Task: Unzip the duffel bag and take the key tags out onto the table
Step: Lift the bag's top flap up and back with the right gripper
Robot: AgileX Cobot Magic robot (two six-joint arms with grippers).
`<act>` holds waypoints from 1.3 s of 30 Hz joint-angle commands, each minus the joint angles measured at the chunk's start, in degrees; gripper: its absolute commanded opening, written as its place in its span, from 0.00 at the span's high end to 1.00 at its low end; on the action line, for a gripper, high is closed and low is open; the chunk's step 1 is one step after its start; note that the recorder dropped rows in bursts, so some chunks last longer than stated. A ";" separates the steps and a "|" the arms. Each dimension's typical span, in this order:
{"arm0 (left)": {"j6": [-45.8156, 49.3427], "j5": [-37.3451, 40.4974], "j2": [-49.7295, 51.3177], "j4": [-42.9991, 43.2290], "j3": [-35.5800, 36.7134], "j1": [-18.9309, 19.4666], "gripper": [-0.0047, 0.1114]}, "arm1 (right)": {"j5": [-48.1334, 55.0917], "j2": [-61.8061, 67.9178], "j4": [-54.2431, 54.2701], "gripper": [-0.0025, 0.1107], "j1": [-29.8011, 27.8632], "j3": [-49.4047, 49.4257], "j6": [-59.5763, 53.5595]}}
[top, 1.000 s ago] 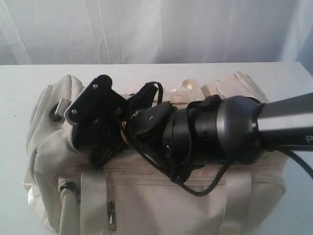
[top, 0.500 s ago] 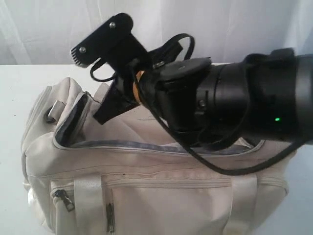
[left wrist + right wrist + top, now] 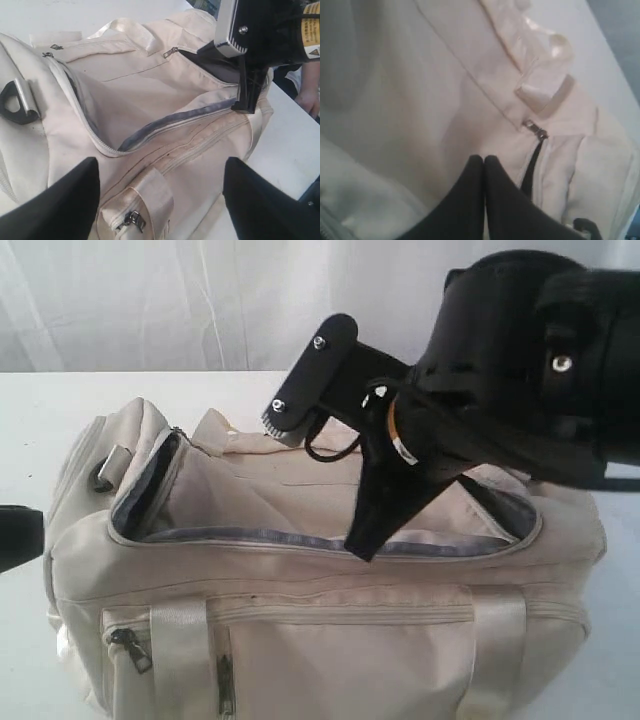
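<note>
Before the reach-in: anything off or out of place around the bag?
Nothing spilled or damaged. The duffel bag is unzipped, but its top flap lies slumped in the opening, hiding the inside; no key tags show. What looks like a person's hand sits by the table edge.

Nothing here can actually be read from where I stand. A small yellow sticker with black print sits on the glossy black robot arm housing, but its lettering is too tiny and blurred to make out.
</note>
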 commanded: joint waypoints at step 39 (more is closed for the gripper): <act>5.92 1.40 1.58 1.53 0.60 0.06 0.53 | -14.25 18.85 30.76 0.98 -1.39 -0.32 -41.88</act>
